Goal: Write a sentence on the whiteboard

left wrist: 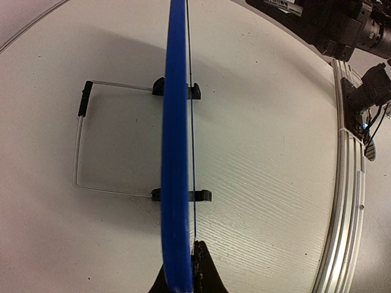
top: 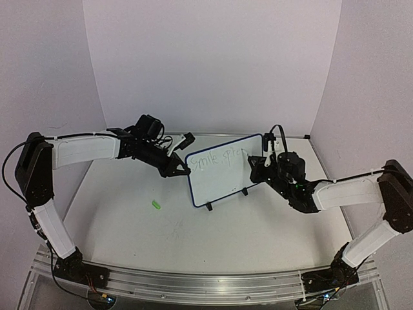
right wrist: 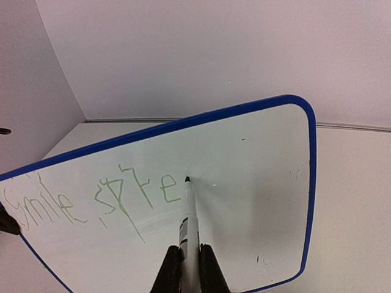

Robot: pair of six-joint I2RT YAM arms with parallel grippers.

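Whiteboard (top: 222, 186) stands upright at the middle of the surface (top: 129, 213), its left edge clamped in the left fingers (left wrist: 205, 276). Right fingers (right wrist: 171, 268) are clenched on the marker (right wrist: 190, 223), tip touching the board just right of the sentence (right wrist: 98, 198); bare space for the coming letters lies rightward along the board's long axis

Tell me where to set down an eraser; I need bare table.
Bare table lies between the whiteboard and the near rail, right of the green piece. Crowded at the whiteboard: left hand grips its edge, right hand holds the marker.
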